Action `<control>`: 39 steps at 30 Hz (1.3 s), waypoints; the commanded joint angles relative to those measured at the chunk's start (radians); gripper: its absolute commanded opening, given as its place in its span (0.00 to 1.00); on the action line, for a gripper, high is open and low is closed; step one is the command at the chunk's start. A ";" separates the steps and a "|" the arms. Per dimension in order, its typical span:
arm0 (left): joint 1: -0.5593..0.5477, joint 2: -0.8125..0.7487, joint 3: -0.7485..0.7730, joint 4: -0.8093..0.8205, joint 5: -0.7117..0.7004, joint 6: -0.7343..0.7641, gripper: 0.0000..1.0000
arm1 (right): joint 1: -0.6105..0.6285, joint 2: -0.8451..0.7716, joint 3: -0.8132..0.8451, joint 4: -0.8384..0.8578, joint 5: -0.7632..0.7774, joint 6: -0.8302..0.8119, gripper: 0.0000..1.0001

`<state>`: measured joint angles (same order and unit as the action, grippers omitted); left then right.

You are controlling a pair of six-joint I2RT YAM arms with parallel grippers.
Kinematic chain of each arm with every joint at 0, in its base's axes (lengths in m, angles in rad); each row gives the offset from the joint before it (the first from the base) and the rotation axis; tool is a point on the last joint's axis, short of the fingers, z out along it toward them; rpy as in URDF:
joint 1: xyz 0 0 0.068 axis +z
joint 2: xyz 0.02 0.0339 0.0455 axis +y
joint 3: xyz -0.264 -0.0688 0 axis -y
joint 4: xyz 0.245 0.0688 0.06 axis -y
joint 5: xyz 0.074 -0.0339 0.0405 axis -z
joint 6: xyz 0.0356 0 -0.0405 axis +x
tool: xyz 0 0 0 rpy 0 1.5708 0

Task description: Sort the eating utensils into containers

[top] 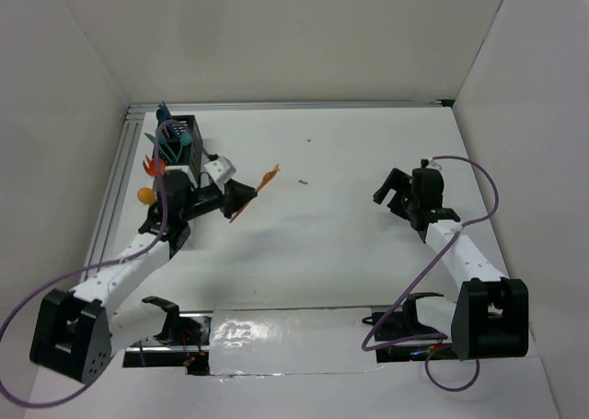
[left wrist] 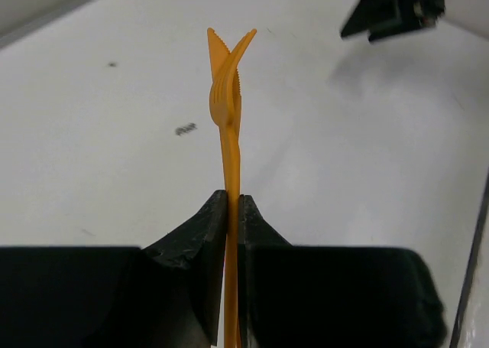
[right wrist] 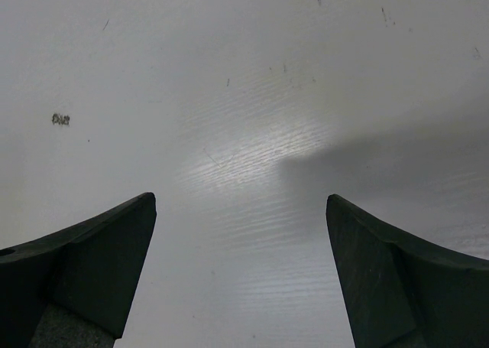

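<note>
The thin orange plastic fork (left wrist: 227,107), perhaps with a knife (left wrist: 216,46) behind it, has its handle end sticking out beyond the left gripper (left wrist: 231,206), which clamps it. Held above the white table (top: 350,244), its long axis points toward 1 o'clock in the top view. The right gripper (right wrist: 241,199) stands wide open.

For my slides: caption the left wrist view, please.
The left jaws pinch orange utensils by the handles over the white table.

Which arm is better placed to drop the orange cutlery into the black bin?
Left. Its claw is clamped on the orange cutlery and sits close to the black bin. The right claw is open, empty and far from the bin.
</note>
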<state>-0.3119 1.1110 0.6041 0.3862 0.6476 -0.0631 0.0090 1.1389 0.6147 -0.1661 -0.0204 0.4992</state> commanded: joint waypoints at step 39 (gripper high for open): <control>0.608 -0.395 -0.374 0.405 -0.442 -0.201 0.01 | 0.019 -0.007 0.025 0.020 -0.019 -0.017 0.98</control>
<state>0.2878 0.7139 0.2420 0.6487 0.2146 -0.2672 0.0204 1.1336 0.6151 -0.1661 -0.0414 0.4976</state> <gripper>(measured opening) 0.205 0.981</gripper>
